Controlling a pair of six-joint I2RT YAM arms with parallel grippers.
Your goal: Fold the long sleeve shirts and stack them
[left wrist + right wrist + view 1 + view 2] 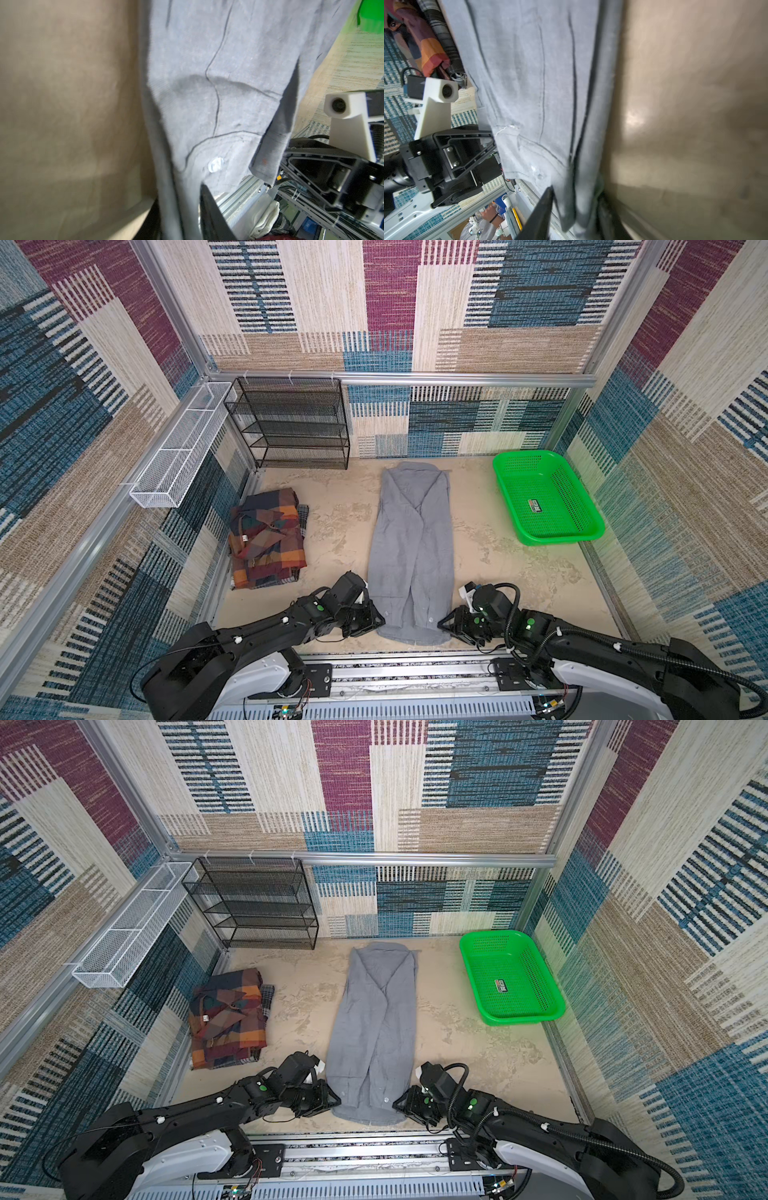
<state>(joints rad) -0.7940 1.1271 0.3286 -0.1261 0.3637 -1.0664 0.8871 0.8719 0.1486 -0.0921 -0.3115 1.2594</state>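
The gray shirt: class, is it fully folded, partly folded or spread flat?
Partly folded. The gray shirt lies as a long narrow strip, sides turned inward, not yet folded crosswise.

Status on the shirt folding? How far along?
Done: plaid shirt lies folded at the left. In hand: gray shirt has its sides folded in; left gripper and right gripper pinch its near hem corners. Left: fold it end over end, then stack on the plaid.

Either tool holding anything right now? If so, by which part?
Both hold the gray shirt. The left tool and the right tool each pinch one corner of its near end.
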